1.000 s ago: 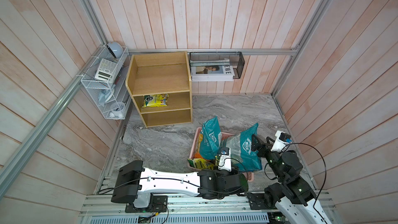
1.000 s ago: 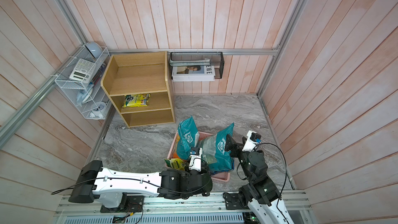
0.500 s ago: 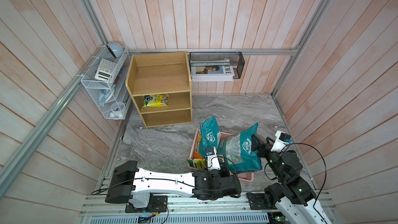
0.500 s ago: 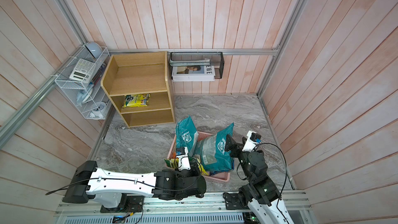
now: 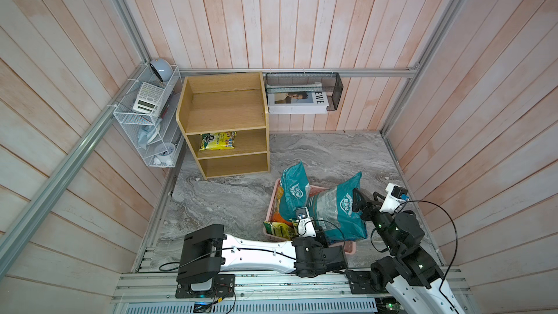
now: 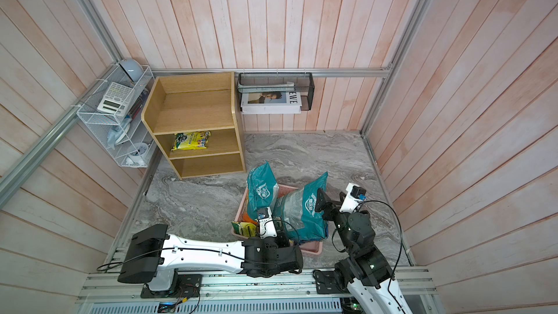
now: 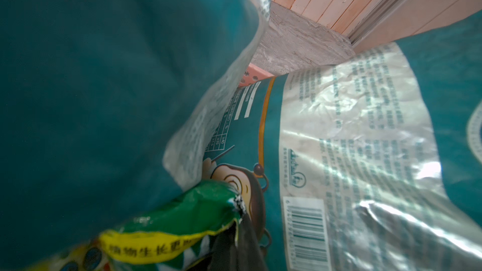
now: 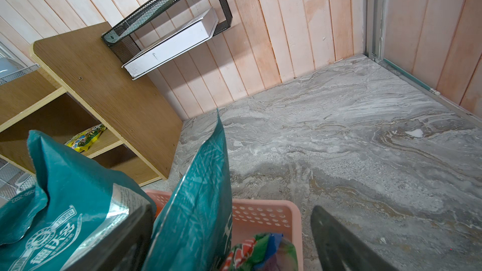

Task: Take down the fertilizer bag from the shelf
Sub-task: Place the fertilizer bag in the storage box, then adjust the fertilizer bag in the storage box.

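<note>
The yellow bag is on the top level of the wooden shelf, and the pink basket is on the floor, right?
Not quite. The yellow bag lies on the middle level of the shelf, not the top one. Both top views show this. The pink basket is on the floor, as you said.

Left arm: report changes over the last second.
The left end effector, shut, moved left and down with the green packet's corner in its fingers; nothing grasped or released. The right end effector, open, the basket and the yellow bag on the shelf stayed put.
</note>
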`<state>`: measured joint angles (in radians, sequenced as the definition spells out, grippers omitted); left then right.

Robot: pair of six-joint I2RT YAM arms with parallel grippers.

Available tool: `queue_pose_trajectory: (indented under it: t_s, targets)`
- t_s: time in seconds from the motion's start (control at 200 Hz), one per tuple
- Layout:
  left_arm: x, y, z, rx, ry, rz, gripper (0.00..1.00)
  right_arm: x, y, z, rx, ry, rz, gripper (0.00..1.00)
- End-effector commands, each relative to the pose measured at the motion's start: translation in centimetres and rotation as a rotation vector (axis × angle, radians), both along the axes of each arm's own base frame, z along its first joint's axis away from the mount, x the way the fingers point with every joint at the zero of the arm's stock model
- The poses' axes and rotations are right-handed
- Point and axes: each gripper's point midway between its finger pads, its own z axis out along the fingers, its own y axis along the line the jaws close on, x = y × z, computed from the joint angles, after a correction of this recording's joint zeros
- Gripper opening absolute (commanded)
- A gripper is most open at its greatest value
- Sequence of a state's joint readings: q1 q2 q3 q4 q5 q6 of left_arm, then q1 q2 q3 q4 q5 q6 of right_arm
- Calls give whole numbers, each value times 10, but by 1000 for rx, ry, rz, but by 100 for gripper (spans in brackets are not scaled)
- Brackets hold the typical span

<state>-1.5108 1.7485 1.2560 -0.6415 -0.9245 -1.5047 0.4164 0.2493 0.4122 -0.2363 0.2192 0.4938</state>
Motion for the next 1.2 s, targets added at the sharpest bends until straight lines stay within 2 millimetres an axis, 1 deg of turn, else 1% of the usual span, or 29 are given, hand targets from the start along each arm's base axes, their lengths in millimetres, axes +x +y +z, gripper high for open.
queue_pose_trajectory:
  t_s: [0.0,0.065,0.1,0.17,0.175,0.185,0.245,0.3,0.39,0.41,0.44,0.465,0.57,0.615,0.7,0.725,0.765,0.775,0.815,0.86,0.95,1.0,1.07,1.13,1.195]
  targets:
    - [1,-2,-4,-10,18,-18,0,1,-1,-7,-18,23,-7,98]
    - [1,-4,5,-15,6,-37,0,1,-1,-8,-18,25,-6,98]
    - [1,-6,11,-19,-3,-52,7,1,-1,-8,-18,25,-6,98]
    - [1,-11,21,-29,-15,-89,12,1,-1,-8,-20,25,-7,98]
    - [1,-11,22,-29,-16,-92,13,1,-1,-8,-20,26,-7,98]
    - [1,-12,23,-30,-17,-97,20,1,-1,-7,-18,24,-7,98]
    - [-1,-13,29,-42,-26,-113,50,1,-1,-7,-18,24,-8,98]
    - [-2,-12,36,-53,-32,-124,68,1,-1,-7,-20,24,-7,98]
    - [-7,-12,52,-70,-52,-152,71,1,-1,-7,-19,23,-6,98]
    - [-8,-12,57,-72,-62,-158,74,1,-1,-7,-19,23,-8,98]
    - [-11,-11,64,-71,-79,-169,75,1,-1,-7,-19,22,-7,98]
    - [-13,-10,71,-66,-94,-175,81,1,-1,-7,-19,23,-7,98]
    - [-16,0,99,-35,-144,-177,83,1,-1,-7,-19,22,-5,98]
    - [-15,7,107,-32,-157,-174,83,1,-1,-7,-19,23,-5,98]
    - [-11,25,123,-45,-200,-148,83,1,0,-6,-18,21,-3,98]
    - [-9,32,128,-44,-224,-135,88,1,-1,-6,-18,21,-4,98]
    - [-2,44,134,-38,-264,-106,99,1,0,-6,-17,21,-3,98]
    - [0,47,136,-39,-271,-97,100,1,0,-6,-17,19,-2,98]
    - [9,61,135,-40,-271,-65,100,1,0,-5,-16,18,-2,98]
    - [26,76,130,-50,-230,-37,100,1,-1,-5,-16,17,-4,98]
    - [59,101,114,-104,-156,-22,100,2,0,-6,-18,18,-4,98]
    - [78,125,109,-124,-153,31,100,2,-1,-4,-19,16,-5,98]
    - [98,160,108,-125,-177,97,100,2,0,-4,-21,14,-4,98]
    - [107,186,110,-138,-194,151,98,2,-1,-2,-21,9,-6,98]
    - [104,186,118,-179,-236,108,94,3,-1,-1,-24,4,-8,98]
